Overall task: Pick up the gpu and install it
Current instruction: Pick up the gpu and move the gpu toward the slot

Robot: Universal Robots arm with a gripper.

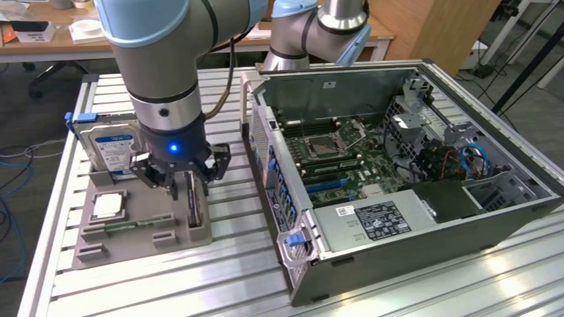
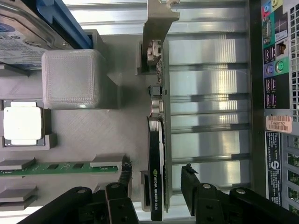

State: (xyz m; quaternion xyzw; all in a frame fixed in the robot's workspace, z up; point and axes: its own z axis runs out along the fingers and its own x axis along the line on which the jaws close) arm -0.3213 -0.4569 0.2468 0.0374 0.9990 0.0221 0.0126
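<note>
Wrist view: my hand (image 2: 156, 166) is spread wide and straddles the gpu (image 2: 155, 186); it grips nothing.
Gpu: it stands on edge in its slot of the grey holder (image 1: 132, 247) (not lifted, by my reading).
Progress: pick-up not yet made, install undone.
Around: hard drive (image 1: 107, 148), CPU (image 2: 22, 122) and memory stick (image 2: 51, 167) share the holder.
In the way: the open computer case (image 1: 440, 238) sits just beside on the surface (image 1: 220, 284).

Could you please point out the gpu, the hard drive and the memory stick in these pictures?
gpu (image 2: 155, 163): wrist view, on its black fan block.
hard drive (image 1: 113, 148): exterior view, on its blue label.
memory stick (image 2: 56, 167): wrist view, middle of its green board.
</note>
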